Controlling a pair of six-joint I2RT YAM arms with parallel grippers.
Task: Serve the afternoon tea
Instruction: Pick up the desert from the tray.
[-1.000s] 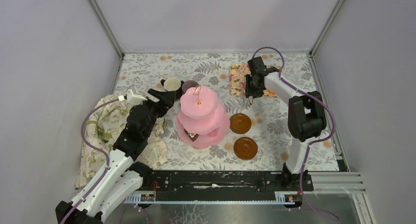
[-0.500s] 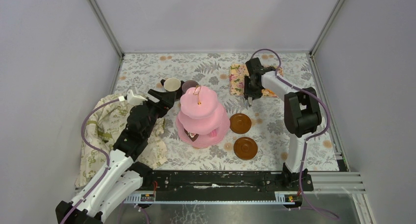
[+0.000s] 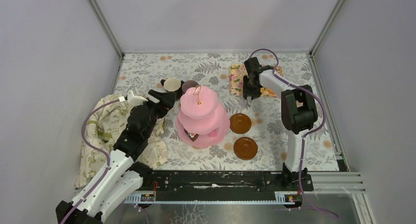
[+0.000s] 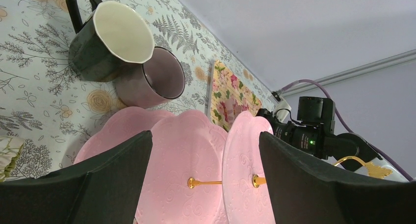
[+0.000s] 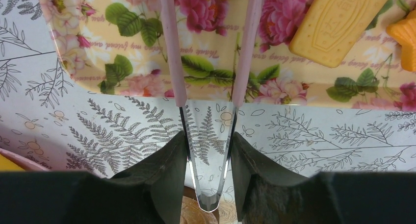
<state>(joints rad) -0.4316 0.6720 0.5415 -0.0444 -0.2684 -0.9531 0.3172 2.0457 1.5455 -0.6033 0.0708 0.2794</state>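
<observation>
The pink three-tier cake stand (image 3: 198,113) stands mid-table, with a dark sweet (image 3: 194,136) and a pink sweet (image 3: 214,132) on its bottom tier. My left gripper (image 3: 164,97) is open just left of it. In the left wrist view the stand's tiers (image 4: 196,150) show between the fingers of the left gripper (image 4: 206,175), untouched. Two mugs (image 3: 171,84) (image 3: 189,86) sit behind the stand. Two brown saucers (image 3: 240,123) (image 3: 245,148) lie to its right. My right gripper (image 5: 208,170) is shut on metal tongs (image 5: 208,131) whose pink tips reach over the floral tray (image 5: 147,62).
On the floral tray (image 3: 238,77) lie a yellow biscuit (image 5: 338,23) and an orange sweet (image 5: 404,37). A beige leaf-print cloth (image 3: 105,126) is bunched under the left arm. Grey walls and metal rails close in the fern-patterned table.
The right arm's elbow has swung left and its gripper with the tongs has shifted slightly along the tray's front edge. The left arm has not moved.
</observation>
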